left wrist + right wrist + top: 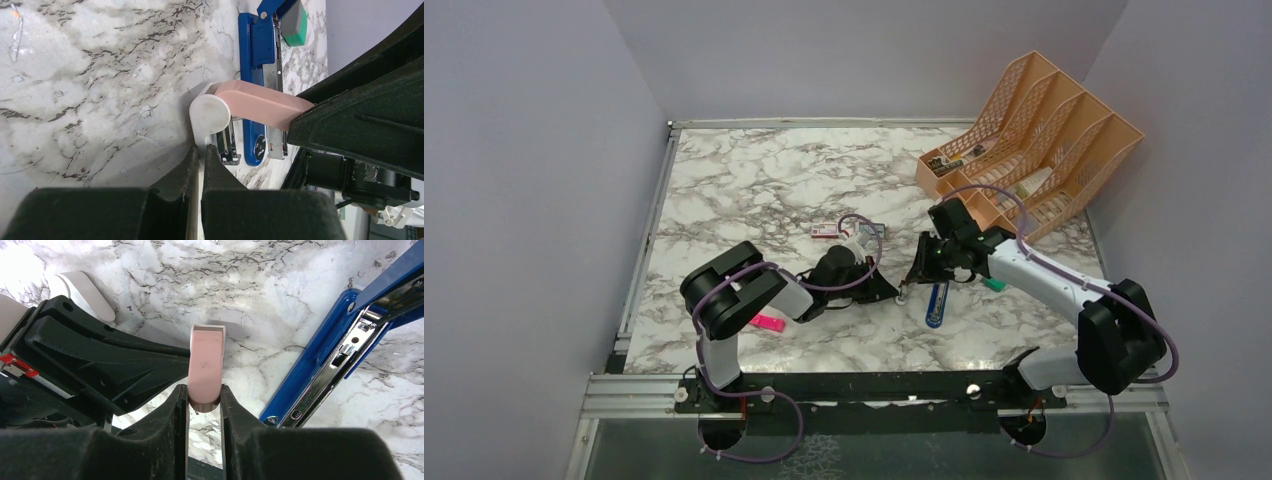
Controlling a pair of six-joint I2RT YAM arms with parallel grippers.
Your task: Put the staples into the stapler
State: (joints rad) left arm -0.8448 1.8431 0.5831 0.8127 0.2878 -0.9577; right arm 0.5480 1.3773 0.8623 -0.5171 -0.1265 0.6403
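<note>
My left tool (202,152) is clenched on a thin white round-ended plate (210,111), and my right tool (205,396) grips the pink strip (206,365) joined to it. The staples (227,146), I think, lie just behind my left tool, mid-surface. If my arms pull unevenly, the piece could twist and knock them away. It is tight here, with freer room toward the far-left corner.

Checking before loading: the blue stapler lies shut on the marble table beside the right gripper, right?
No, it lies open: the right wrist view shows the blue stapler with its top lifted off its metal channel, on the marble table beside the right gripper.
</note>
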